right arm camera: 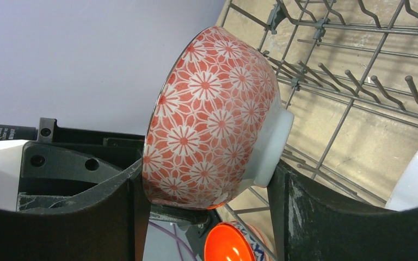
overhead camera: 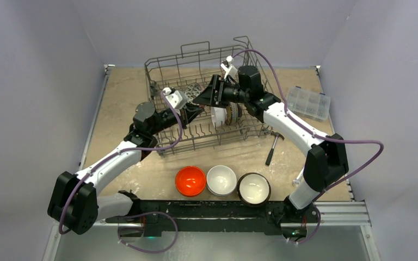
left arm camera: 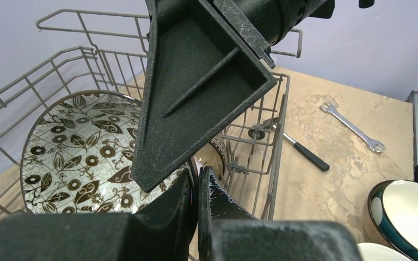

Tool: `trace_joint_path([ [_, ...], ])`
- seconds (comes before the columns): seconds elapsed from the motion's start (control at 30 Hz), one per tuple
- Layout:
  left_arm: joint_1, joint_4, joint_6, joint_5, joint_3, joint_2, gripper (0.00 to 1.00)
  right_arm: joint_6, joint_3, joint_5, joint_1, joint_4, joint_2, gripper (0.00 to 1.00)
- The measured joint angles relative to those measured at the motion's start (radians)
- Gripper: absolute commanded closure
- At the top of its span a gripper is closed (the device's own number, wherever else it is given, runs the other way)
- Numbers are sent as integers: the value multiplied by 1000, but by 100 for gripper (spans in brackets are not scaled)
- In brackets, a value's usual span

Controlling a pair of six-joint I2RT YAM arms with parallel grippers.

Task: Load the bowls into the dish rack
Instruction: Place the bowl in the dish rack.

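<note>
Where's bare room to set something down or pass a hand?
Free: table left of the dish rack; the strip between rack front and the three-bowl row. Crowded: rack centre, where the right and left fingers hold a red-patterned bowl beside loaded bowls; hammer by its near-right corner.

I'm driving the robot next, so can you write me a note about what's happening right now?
Left gripper: shut on the rim of a red flower-patterned bowl, inside the large dark-grey wire dish rack.
Right gripper: shut on the same round red flower-patterned ceramic bowl, over the rack.
Done: brown leaf-patterned bowl and plain white bowl stand in the rack.
To do: orange-red bowl, second white bowl, dark cream-lined bowl on the table.
</note>
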Motion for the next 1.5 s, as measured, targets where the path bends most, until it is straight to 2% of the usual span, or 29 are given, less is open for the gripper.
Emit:
trace_joint_path([
  [0.07,0,0,7,0,0,0,100,0,0,0,0,0,0,100],
  [0.1,0,0,8,0,0,0,96,0,0,0,0,0,0,100],
  [0.33,-6,-16,8,-8,1,-2,19,-4,0,19,-16,-4,-2,100],
  [0.37,-9,-16,7,-17,1,-2,11,-8,0,19,-26,-5,-4,100],
  [0.47,-6,-15,2,-57,1,-3,3,-12,-1,19,-54,-21,-10,100],
  [0.8,21,-26,-49,-281,4,-31,1,-113,17,119,-91,-166,-37,100],
  [0.97,61,-127,-69,-410,53,-26,1,-190,97,222,-71,-297,-35,100],
  [1.27,176,-296,-114,-620,159,22,1,-308,304,457,85,-470,53,100],
  [1.5,298,-363,-153,-684,170,40,1,-356,418,623,175,-605,179,100],
])
